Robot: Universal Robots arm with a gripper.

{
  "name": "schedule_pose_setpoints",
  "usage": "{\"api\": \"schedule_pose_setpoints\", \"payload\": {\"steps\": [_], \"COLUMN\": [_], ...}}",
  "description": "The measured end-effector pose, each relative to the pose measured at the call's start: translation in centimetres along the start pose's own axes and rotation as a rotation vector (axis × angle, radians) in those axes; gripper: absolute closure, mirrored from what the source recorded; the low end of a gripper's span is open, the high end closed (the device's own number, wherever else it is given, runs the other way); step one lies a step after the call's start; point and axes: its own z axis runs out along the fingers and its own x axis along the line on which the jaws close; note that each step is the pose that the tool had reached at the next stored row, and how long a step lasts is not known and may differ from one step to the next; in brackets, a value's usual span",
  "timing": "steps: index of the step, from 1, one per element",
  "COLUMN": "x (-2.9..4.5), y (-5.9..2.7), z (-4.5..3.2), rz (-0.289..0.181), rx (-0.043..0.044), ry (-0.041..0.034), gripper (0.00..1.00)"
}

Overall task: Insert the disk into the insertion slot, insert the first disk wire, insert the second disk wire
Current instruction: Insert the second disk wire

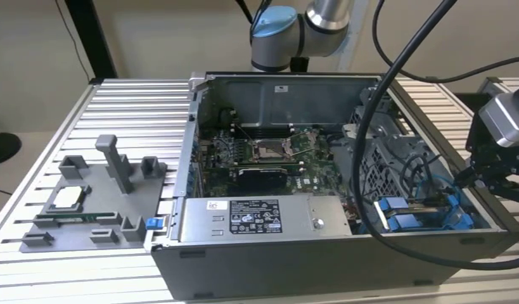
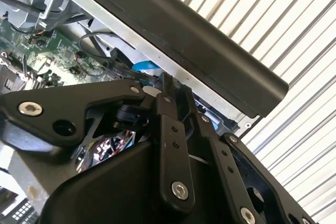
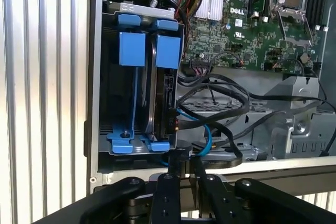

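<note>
Gripper [image 3: 185, 157]: black, two-fingered, fingers drawn close together with hardly a gap in both wrist views; tips sit just beside the lower end of the disk, and whether they pinch a small dark plug there cannot be told for sure. Disk [image 3: 164, 98]: seated on edge inside the insertion slot [image 3: 137, 9], its bright blue carrier tab at the bay's far end and a blue foot at the near end. Insertion slot: grey bay at the corner of the computer case [image 1: 327, 266], with a second set of blue rails [image 3: 131, 48] standing beside the disk. Blue cable [image 3: 208, 136]: curves away from the disk's edge, near the gripper tips. Black cables [image 3: 226, 95]: looped just beside the bay, over the grey metal floor. Case contents, exterior view: motherboard [image 1: 259, 155] in the middle, labelled power-supply box [image 1: 246, 218] along the front wall. Case stands on a slatted metal table [image 1: 132, 107], with a grey fixture [image 1: 99, 209] close beside it at the exterior view's left.
</note>
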Motion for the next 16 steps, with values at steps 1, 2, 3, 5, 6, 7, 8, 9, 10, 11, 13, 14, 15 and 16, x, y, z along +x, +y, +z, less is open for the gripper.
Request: {"api": "schedule_pose_setpoints", "payload": {"steps": [1,2,3,5,6,7,8,9,10,11,13,14,15,16], "x": [0.0,0.0,0.0,0.01,0.01,-0.01,-0.07,-0.12,-0.18,-0.26,-0.35,-0.38,-0.41,-0.44], "y": [0.0,0.0,0.0,0.0,0.0,0.0,-0.01,-0.02,-0.02,0.0,0.06,0.08,0.1,0.12], "z": [0.01,0.01,0.02,0.03,0.02,-0.04,-0.24,-0.4,-0.58,-0.84,-1.11,-1.19,-1.25,-1.3], "rz": [0.0,0.0,0.0,0.0,0.001,0.002,0.005,0.006,0.008,0.01,0.013,0.015,0.016,0.018], "rx": [0.0,0.0,0.0,-0.0001,-0.0006,-0.0015,-0.0021,-0.0024,-0.0025,-0.0026,-0.0037,-0.005,-0.0063,-0.0075], "ry": [0.0,0.0,-0.0001,-0.0002,-0.0004,-0.0005,-0.0002,0.0,0.0,0.0001,0.0002,0.0002,0.0003,0.0002], "gripper": [1.0,1.0,1.0,1.0,1.0,1.0,1.0,1.0,1.0,1.0,1.0,1.0,1.0,1.0]}}
